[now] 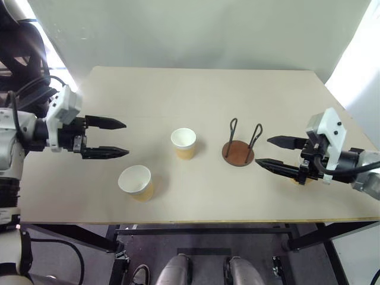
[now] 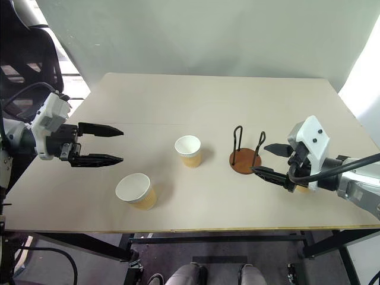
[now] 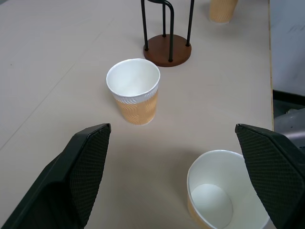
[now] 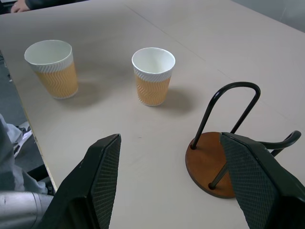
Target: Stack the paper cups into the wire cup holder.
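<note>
Both tools, left [image 1: 122, 138] and right [image 1: 262, 151], hover open and empty; two cups [image 1: 183, 142] [image 1: 135, 181] stand on the surface [image 1: 178, 89] left of the empty holder [image 1: 238, 152]; a careless right sweep risks toppling its wires.

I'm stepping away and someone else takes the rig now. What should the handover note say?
Left gripper: open, holding nothing, hovering left of the cups.
Right gripper: open, holding nothing, just right of the wire cup holder.
Cups: near cup by the front edge, middle cup left of the holder, third cup on the table beyond the holder, near the right gripper. All upright.
Done: nothing stacked; the holder is empty.
Left: put all three cups into the holder.
</note>
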Controlling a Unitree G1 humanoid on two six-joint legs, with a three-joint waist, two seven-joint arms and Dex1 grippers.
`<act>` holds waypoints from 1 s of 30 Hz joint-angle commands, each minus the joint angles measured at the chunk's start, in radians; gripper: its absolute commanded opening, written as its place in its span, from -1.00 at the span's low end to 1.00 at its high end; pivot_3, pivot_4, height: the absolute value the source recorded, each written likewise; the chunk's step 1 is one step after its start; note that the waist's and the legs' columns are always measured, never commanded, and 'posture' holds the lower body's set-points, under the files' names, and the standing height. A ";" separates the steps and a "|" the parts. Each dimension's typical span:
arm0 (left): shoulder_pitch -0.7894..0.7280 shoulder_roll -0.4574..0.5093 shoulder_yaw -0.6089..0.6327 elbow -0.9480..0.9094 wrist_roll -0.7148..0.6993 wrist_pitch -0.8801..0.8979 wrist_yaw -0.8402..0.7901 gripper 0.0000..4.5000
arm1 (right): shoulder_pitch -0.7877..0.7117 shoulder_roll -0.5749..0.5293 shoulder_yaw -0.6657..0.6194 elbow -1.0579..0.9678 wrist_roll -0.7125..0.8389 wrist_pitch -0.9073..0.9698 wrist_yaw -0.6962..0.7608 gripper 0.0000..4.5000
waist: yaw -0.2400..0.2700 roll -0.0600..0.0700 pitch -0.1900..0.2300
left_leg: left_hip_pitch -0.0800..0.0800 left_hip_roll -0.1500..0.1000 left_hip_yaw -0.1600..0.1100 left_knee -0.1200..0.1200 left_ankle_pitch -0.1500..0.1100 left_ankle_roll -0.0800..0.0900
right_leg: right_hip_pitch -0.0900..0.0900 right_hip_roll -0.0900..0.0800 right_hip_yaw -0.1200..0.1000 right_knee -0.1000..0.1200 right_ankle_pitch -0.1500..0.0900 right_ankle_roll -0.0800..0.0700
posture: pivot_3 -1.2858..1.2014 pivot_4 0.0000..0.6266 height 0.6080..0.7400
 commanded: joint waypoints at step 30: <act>-0.036 0.014 0.027 -0.017 -0.028 0.020 -0.017 0.99 | -0.068 0.190 0.171 0.030 -0.049 0.189 -0.334 0.50 | 0.000 -0.002 -0.001 | 0.001 0.000 0.000 -0.002 0.002 0.000 | 0.000 0.000 -0.001 0.000 0.000 0.000 | 0.03 -0.52 1.00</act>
